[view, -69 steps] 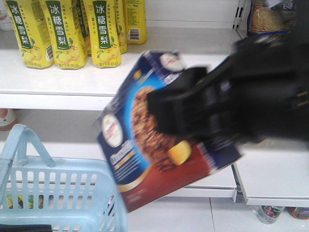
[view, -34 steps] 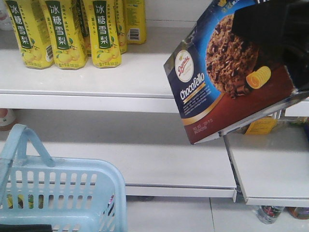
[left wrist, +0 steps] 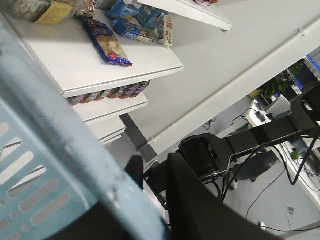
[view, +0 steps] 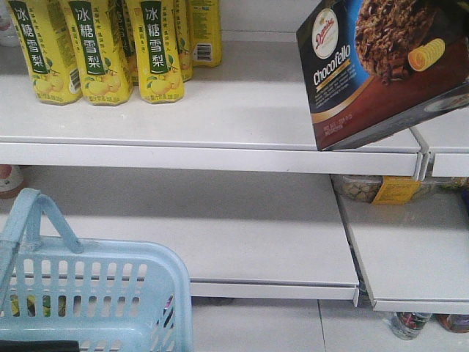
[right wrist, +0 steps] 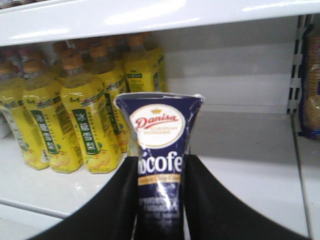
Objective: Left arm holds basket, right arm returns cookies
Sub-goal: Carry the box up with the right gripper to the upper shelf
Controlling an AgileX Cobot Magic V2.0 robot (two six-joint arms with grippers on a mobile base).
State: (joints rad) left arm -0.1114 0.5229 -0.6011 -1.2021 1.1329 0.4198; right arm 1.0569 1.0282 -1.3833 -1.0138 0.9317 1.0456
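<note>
Finds the cookies (view: 388, 73) high at the right of the front view, tilted, lower corner over the front edge of the upper shelf (view: 220, 110), touching or not impossible to say, and well apart from the basket (view: 124, 248) at lower left. Marks a clear shift: a second ago low and mid-frame, just above the basket rim, with the black gripper filling the right side; half a second ago halfway up; now at shelf height.

Confirms from the right wrist view a firm pinch by the right gripper (right wrist: 161, 167), fingers (right wrist: 117, 200) closed against both broad faces of the carton, logo end forward, yellow bottles (right wrist: 90, 125) standing to the left on that shelf and bare board ahead.

Cannot tell the grip of the left gripper (left wrist: 160, 185): only dark shapes beside the basket rim.

Suggests the lift out is done and only the placing remains: level the carton, push in past the edge, set down, let go
</note>
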